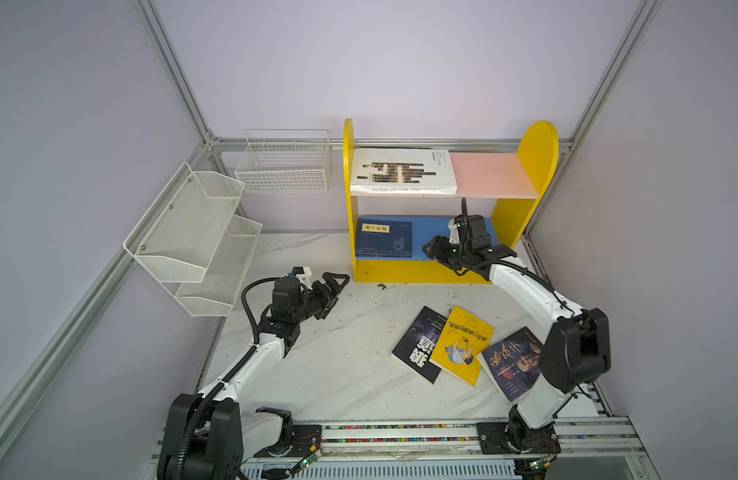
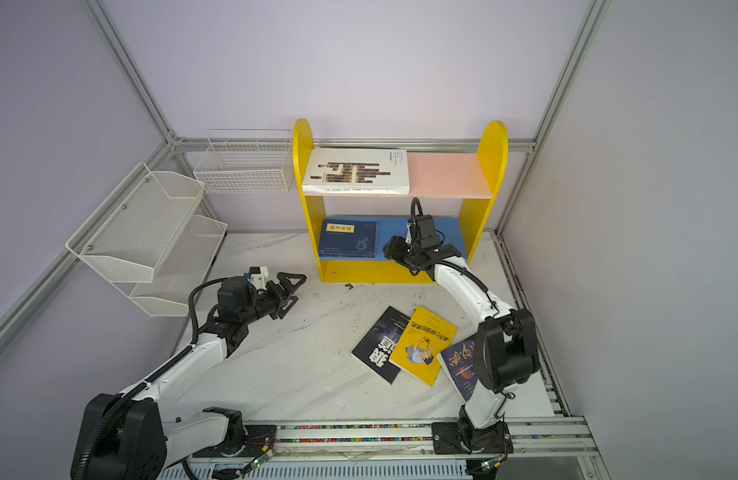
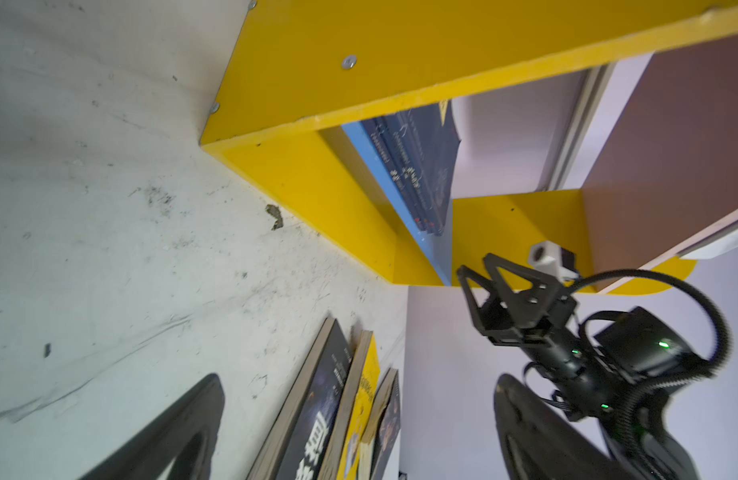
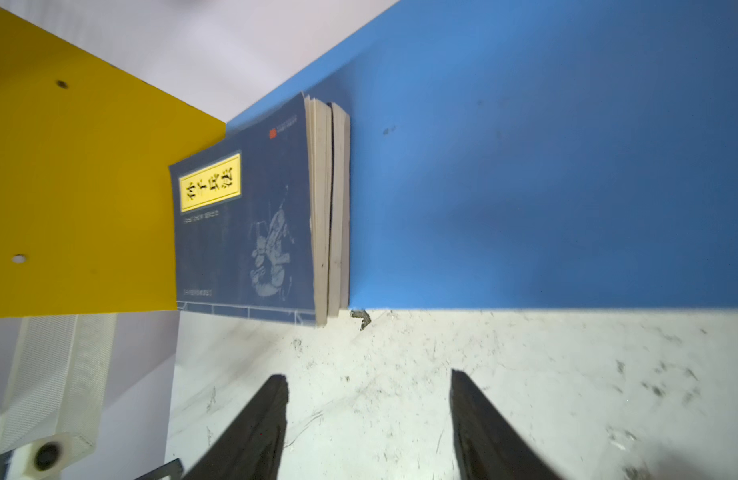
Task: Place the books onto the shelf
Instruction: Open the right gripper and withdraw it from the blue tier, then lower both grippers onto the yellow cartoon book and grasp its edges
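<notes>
We see the right tool (image 4: 366, 374) released, its jaws standing apart with nothing between them and only the bare desk (image 1: 338, 365) under its tips. Just ahead of those tips runs the front edge of the blue lower board (image 4: 566, 166) of the shelf (image 1: 421, 272). Ahead and off to one side of the tool, not touching it, a stack of navy books (image 4: 246, 232) lies flat on that board against the yellow side panel, the top cover showing a yellow title label. Above the tool, the pink upper board (image 1: 492, 174) carries the large white book (image 1: 402, 172), lying flat at the same end as the navy stack. Behind the tool, beside its own arm, three books lie overlapping on the desk: the black book (image 1: 417, 345), the yellow cartoon book (image 1: 462, 345) and the dark-blue book (image 1: 512, 361) with a face. The left tool (image 1: 336, 295) is well apart from the right one, also released, jaws wide and empty above the desk, pointing toward the shelf's near corner. Behind it stand a white mesh rack (image 1: 192, 232) and a wire basket (image 1: 284, 166).
</notes>
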